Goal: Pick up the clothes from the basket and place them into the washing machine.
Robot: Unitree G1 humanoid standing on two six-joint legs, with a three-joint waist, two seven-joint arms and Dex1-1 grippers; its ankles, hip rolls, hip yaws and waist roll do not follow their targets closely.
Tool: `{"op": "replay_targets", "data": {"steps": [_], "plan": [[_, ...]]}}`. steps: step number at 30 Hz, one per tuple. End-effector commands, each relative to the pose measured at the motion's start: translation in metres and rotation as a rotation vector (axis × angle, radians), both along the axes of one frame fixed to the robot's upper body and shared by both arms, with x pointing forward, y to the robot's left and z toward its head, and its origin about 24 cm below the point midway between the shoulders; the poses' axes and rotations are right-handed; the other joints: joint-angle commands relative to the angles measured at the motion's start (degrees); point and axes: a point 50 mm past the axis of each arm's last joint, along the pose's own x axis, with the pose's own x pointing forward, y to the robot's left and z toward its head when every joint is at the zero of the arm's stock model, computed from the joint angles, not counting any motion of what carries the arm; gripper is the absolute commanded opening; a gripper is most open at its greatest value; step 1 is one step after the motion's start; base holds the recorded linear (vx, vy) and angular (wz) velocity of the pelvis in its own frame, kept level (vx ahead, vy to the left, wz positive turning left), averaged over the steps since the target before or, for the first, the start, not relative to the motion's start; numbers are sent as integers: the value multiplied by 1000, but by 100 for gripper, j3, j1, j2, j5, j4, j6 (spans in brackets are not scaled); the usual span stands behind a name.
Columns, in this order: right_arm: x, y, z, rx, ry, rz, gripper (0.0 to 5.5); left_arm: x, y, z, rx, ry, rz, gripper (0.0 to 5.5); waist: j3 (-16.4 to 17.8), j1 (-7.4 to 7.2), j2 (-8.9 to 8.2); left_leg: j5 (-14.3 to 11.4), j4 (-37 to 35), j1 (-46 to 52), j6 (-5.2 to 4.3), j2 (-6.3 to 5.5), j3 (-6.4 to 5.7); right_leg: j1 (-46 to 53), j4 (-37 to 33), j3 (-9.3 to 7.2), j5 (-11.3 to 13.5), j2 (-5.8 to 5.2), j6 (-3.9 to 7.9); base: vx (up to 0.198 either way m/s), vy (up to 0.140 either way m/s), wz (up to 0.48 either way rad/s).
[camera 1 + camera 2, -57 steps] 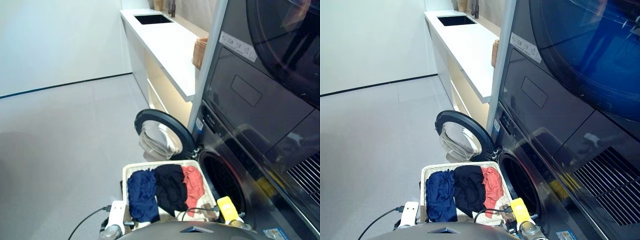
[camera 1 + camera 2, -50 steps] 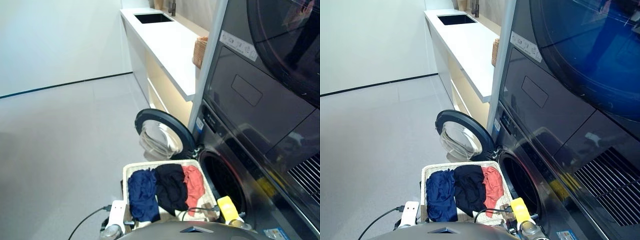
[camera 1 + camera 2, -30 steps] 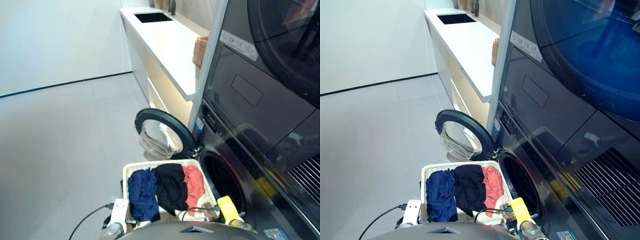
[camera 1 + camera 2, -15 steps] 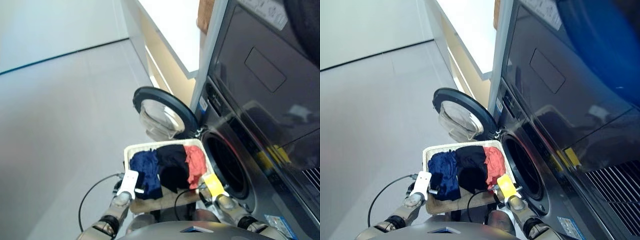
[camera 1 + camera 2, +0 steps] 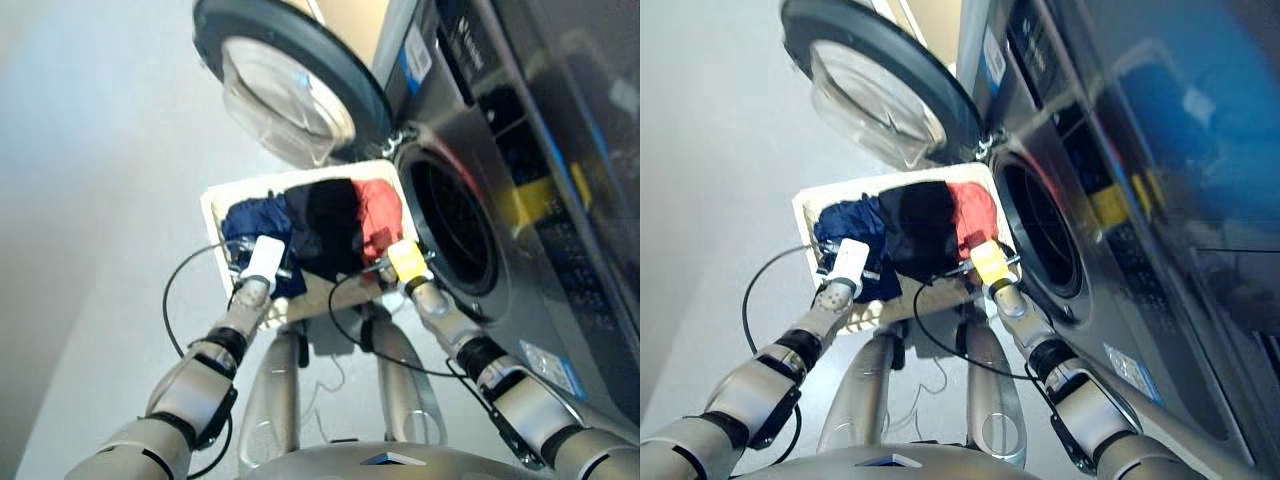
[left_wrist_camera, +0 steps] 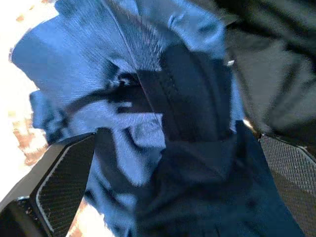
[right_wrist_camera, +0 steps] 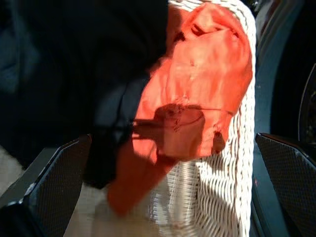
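While the left gripper (image 6: 168,197) hangs with fingers spread wide over the navy garment (image 6: 98,64), the right gripper (image 7: 168,192) is likewise released above the coral garment (image 7: 207,89), holding nothing. Only the wrist views show those parted fingers (image 7: 54,182); the head views instead show the whole basket (image 5: 215,200) at mid-frame, with the black garment (image 5: 325,215) between the other two. Right of it gapes the washing machine (image 5: 520,250), its round door (image 5: 290,80) swung open at upper left.
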Motion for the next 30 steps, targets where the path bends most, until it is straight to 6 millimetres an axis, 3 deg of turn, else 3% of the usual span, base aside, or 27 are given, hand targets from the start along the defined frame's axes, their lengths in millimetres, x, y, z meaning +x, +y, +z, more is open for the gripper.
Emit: {"op": "replay_targets", "data": {"steps": [1,11,12,13,14,20,24,30], "plan": [[-4,18,21,104,-119,68,550,12,27,26,-68,-120,153,550,-331,-80,86,-59,271,-595,-40,16,-72,-288,754,64,-689,30,443,0,0,0],[4,19,51,183,-218,73,550,35,50,81,-148,-281,251,550,-343,-228,77,-224,868,-1778,-36,123,-150,-1391,1221,37,-727,60,450,0,0,0],[4,20,51,182,-219,75,550,34,53,79,-161,-271,262,451,-338,-230,74,-241,966,-1870,-33,129,-141,-1446,1272,38,-742,72,442,0,0,0],[4,21,51,183,-220,74,550,34,54,80,-181,-273,269,125,-334,-228,78,-271,1036,-1925,-26,145,-131,-1510,1330,28,-748,82,447,0,0,0],[4,21,49,186,-206,68,550,34,55,80,-196,-267,280,0,-340,-230,74,-292,1090,-1979,-15,147,-143,-1557,1367,14,-759,83,447,0,0,0],[0,15,33,158,-152,50,550,27,51,60,-219,-212,269,0,-478,-217,117,-287,1079,-1979,14,119,-152,-1619,1422,-18,-767,90,428,0,0,0],[-4,8,20,128,-104,38,550,14,43,35,-268,-154,251,0,-630,-152,178,-236,826,-1715,20,116,-122,-1434,1258,-3,-725,72,415,0,0,0],[-10,-4,2,-57,-76,55,550,-2,10,17,-382,-168,105,0,-691,28,326,-54,115,-766,-1,32,-80,-626,765,28,-626,37,430,0,0,0]]}}
